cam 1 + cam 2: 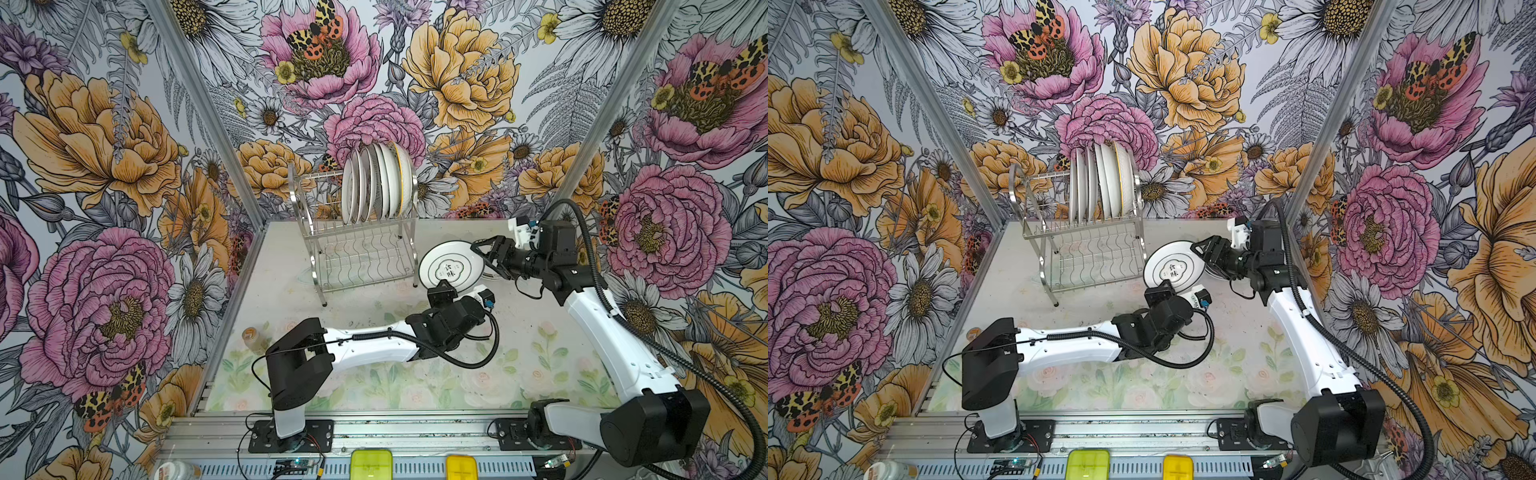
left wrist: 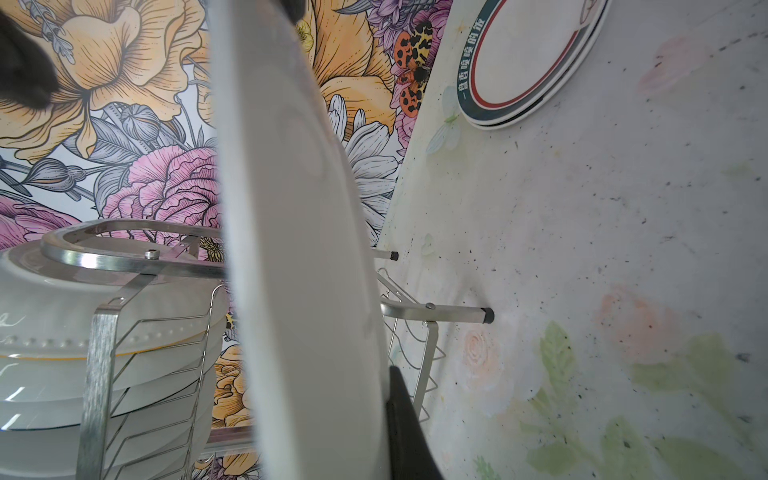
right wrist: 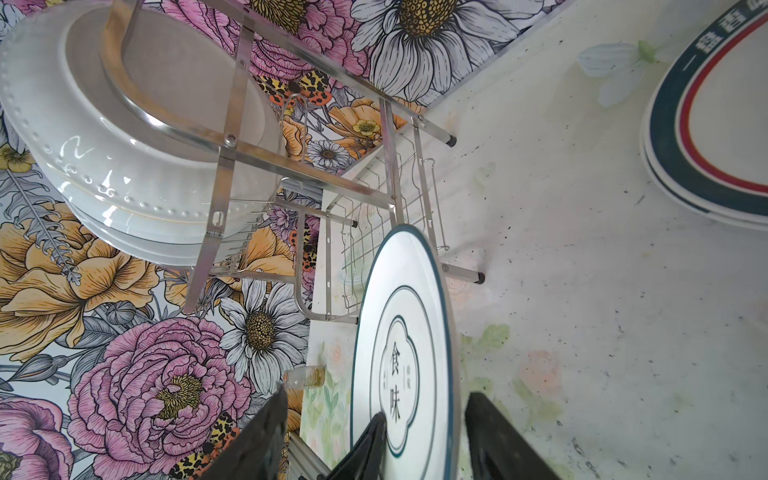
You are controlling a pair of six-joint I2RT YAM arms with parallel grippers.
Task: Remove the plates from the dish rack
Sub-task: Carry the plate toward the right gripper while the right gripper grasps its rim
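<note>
The dish rack (image 1: 316, 245) stands at the back of the table with several white plates (image 1: 378, 183) upright in its upper tier; its lower shelf is bare. To its right a dark-rimmed plate (image 1: 451, 266) with black characters hangs tilted above the table. My left gripper (image 1: 442, 286) is shut on its near edge; one finger (image 2: 405, 428) presses its face. My right gripper (image 1: 482, 257) is open and straddles the plate's right rim (image 3: 405, 353), with gaps on both sides. A stack of two plates (image 2: 528, 54) with dark and red rings lies flat on the table behind.
A small glass jar (image 1: 250, 336) stands near the table's left edge. Yellow-green (image 1: 371, 463) and yellow (image 1: 460, 465) boxes sit on the front rail, with another jar (image 1: 176, 471) at its left end. Flowered walls close in three sides.
</note>
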